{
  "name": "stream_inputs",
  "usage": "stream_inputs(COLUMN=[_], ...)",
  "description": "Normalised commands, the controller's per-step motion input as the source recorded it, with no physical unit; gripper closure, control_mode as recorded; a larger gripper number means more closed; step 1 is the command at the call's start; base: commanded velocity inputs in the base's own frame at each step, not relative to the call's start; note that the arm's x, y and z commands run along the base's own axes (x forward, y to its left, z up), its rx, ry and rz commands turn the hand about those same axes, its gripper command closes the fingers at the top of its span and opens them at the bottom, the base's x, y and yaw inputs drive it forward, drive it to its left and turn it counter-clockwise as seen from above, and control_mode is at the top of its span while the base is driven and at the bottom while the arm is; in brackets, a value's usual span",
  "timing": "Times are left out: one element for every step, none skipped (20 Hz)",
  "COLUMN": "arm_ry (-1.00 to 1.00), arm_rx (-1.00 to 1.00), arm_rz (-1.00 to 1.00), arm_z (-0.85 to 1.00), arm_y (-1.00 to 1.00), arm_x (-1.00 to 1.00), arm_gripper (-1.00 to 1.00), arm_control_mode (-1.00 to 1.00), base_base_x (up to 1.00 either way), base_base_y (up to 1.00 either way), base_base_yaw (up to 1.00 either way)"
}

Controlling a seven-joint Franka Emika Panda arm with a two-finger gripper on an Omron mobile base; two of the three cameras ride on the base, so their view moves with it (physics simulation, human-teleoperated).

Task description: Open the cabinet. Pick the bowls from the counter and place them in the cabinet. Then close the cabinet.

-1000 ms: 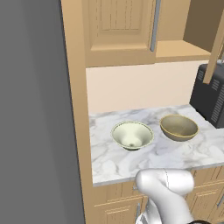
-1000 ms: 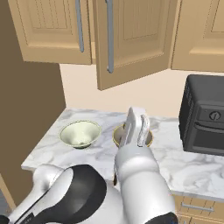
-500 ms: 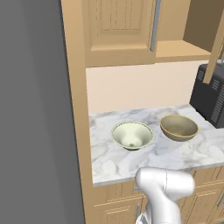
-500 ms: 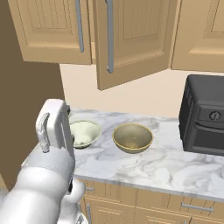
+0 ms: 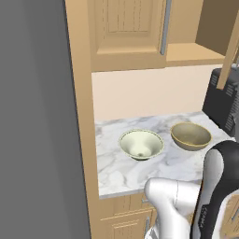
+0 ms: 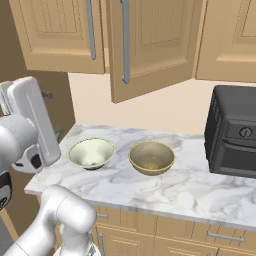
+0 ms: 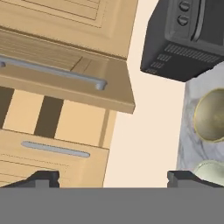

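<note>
pincer [image 7: 113, 179] tips show as two small dark stubs at the bottom of the hand view, set wide apart with nothing between them, so it stands open. that view is rolled sideways: the cabinet [image 7: 65, 83] crosses the left and middle of the frame, one door swung out with its grey bar handle [image 7: 52, 72] along it, the other door shut in the lower left.

in the right base view the arm's white hand sits at the left edge, raised above the counter [image 6: 165, 185], which runs across the middle of the frame. on the counter stand the two bowls, apart from each other: the cream bowl [image 6: 91, 152] left of centre and the tan bowl [image 6: 151, 157] at centre. a black oven [image 6: 232, 132] stands at the right edge. above, the cabinet's right door [image 6: 150, 45] hangs open in the upper middle, its left door [image 6: 57, 32] shut in the upper left.
</note>
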Motion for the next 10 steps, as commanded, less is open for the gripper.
stream_inputs(arm_ry=[0.06, 0.00, 0.00, 0.00, 0.00, 0.07, 0.03, 0.05, 0.00, -0.01], arm_rx=[-0.13, -0.15, -0.13, -0.10, -0.07, -0.06, -0.01, 0.00, 0.00, 0.00], arm_rz=[-0.15, -0.13, -0.12, -0.11, -0.08, 0.00, 0.00, 0.00, 0.00, 0.00], arm_z=[0.14, 0.11, 0.14, 0.09, 0.07, 0.04, 0.00, 0.08, 0.00, 0.00], arm_y=[0.21, 0.39, 0.44, 0.46, 0.35, 0.14, 0.00, 0.00, 0.00, 0.00], arm_x=[0.79, 0.75, 0.81, 0.87, 0.97, 1.00, 1.00, 1.00, 0.56, 0.66], arm_gripper=[-1.00, -1.00, -1.00, -1.00, -1.00, -1.00, -1.00, -1.00, -1.00, -1.00], arm_control_mode=[-1.00, -1.00, -1.00, -1.00, -1.00, -1.00, -1.00, -1.00, -1.00, -1.00], base_base_x=[0.00, 0.00, 0.00, 0.00, 0.00, 0.00, 0.00, 0.00, 0.00, 0.00], base_base_y=[0.00, 0.00, 0.00, 0.00, 0.00, 0.00, 0.00, 0.00, 0.00, 0.00], base_base_yaw=[0.00, 0.00, 0.00, 0.00, 0.00, 0.00, 0.00, 0.00, 0.00, 0.00])
